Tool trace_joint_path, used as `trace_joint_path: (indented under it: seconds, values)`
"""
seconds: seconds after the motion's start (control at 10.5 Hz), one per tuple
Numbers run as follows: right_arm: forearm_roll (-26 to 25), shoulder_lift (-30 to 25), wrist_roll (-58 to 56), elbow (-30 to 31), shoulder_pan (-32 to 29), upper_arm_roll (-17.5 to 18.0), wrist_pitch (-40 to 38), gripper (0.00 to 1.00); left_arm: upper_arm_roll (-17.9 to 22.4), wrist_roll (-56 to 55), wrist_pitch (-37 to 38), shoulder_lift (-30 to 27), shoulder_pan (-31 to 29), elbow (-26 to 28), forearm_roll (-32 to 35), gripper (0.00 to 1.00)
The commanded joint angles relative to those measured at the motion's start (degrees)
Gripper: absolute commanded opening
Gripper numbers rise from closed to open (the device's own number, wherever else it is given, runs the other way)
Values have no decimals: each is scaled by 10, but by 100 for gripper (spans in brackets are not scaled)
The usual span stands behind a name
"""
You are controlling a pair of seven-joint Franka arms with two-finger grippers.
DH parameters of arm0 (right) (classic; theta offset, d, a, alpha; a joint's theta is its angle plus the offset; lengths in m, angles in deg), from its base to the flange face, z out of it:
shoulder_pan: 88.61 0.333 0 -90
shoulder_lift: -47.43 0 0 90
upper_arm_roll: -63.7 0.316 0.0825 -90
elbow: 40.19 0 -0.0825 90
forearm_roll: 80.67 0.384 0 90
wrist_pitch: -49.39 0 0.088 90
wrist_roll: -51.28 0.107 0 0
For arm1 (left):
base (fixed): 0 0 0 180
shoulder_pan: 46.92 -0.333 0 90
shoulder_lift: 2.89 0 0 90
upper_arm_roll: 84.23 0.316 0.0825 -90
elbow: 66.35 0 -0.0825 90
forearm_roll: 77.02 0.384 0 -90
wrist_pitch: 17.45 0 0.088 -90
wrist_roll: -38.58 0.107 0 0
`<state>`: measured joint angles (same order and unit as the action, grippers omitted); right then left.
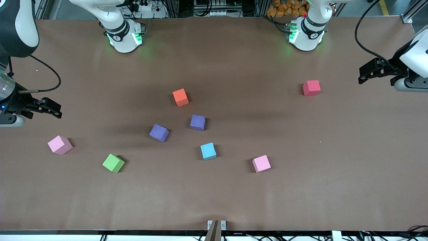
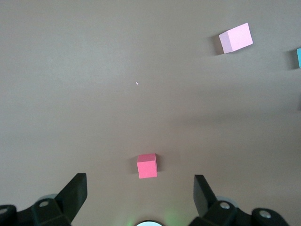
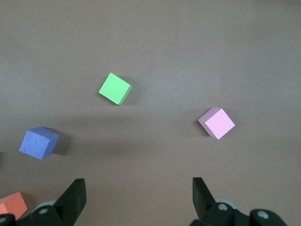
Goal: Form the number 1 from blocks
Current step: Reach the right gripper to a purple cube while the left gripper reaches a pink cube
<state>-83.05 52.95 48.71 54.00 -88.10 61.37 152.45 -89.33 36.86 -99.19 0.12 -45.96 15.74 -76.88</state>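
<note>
Eight blocks scattered loose across the bench (image 1: 214,201), none lined up yet: red block (image 1: 311,88) at upper right of the front view, nearest the left pincer (image 1: 367,74); pink block (image 1: 60,145) at lower left, nearest the right pincer (image 1: 50,110). Both pincers wide, empty, hovering at frame edges. Only an edge of the light blue block (image 2: 298,57) showing in the left wrist view.

Robotics laboratory, as I see it from my remote station: a brown-covered table (image 1: 234,201), two white arm bases (image 1: 125,36) bolted along its edge, aluminium framing (image 1: 413,13), and trailing black cables (image 1: 367,40) with power strips (image 1: 143,6).
</note>
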Motion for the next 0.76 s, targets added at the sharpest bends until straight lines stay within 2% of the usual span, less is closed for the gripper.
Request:
trace_joint_path:
  seconds: [0.0, 0.28, 0.47, 0.66]
  values:
    - [-10, 0, 5, -1, 3, 2, 2, 100, -3, 7, 4, -1, -4, -2, -6, 100]
    - [-10, 3, 6, -1, 4, 2, 2, 100, -3, 7, 4, 25, 3, -3, 2, 100]
    - [-3, 5, 13, 1, 1, 3, 6, 100, -7, 0, 0, 67, 15, -3, 16, 100]
    - [5, 18, 40, 8, 2, 2, 19, 100, -10, -45, -38, 117, 31, -4, 10, 100]
